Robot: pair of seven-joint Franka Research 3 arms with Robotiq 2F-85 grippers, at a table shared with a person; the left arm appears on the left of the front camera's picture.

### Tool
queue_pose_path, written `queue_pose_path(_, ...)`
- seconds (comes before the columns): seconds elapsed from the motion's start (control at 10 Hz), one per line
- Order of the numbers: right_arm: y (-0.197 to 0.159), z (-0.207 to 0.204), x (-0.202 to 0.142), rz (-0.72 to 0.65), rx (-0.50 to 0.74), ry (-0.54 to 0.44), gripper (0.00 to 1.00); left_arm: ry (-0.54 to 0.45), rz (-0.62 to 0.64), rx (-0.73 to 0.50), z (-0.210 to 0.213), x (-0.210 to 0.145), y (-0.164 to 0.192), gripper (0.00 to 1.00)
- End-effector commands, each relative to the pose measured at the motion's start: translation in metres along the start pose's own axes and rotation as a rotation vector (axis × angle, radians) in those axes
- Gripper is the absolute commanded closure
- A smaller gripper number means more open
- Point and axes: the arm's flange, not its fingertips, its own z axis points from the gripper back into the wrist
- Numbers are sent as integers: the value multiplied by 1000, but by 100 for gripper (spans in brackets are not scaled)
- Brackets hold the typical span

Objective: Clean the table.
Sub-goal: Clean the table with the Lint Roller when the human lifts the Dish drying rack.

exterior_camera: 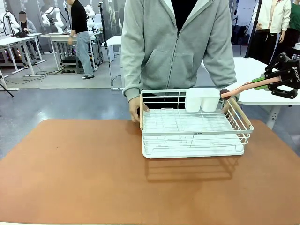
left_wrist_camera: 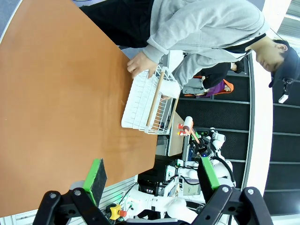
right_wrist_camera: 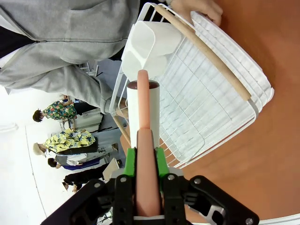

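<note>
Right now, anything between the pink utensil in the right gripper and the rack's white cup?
Nothing visible. The right gripper is shut on the pink utensil, whose dark tip is at the white cup. The person's hand holds the rack at its other end.

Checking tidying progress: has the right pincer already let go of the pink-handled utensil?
No, the right pincer is shut on the pink-handled utensil, holding it in the air near the white wire rack.

A white wire dish rack [exterior_camera: 194,133] (wooden rails on both sides) stands just beyond the right fingers [right_wrist_camera: 130,161], its two white cups [exterior_camera: 202,99] nearest them; a pink-handled utensil [right_wrist_camera: 143,103] between those fingers ends just beside the cups.
</note>
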Motion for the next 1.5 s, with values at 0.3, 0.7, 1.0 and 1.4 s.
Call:
queue_pose_path(0.3, 1, -1, -1, 1, -2, 4, 97, 3, -5, -12, 2, -2, -1, 0)
queue_pose_path(0.7, 1, -1, -1, 1, -2, 4, 97, 3, -5, -12, 2, -2, -1, 0)
queue_pose_path(1.0, 12, 10, 8, 45, 18, 35, 79, 3, -5, -12, 2, -2, -1, 0)
queue_pose_path(1.4, 50, 11, 61, 251, -107, 305, 79, 3, -5, -12, 2, -2, -1, 0)
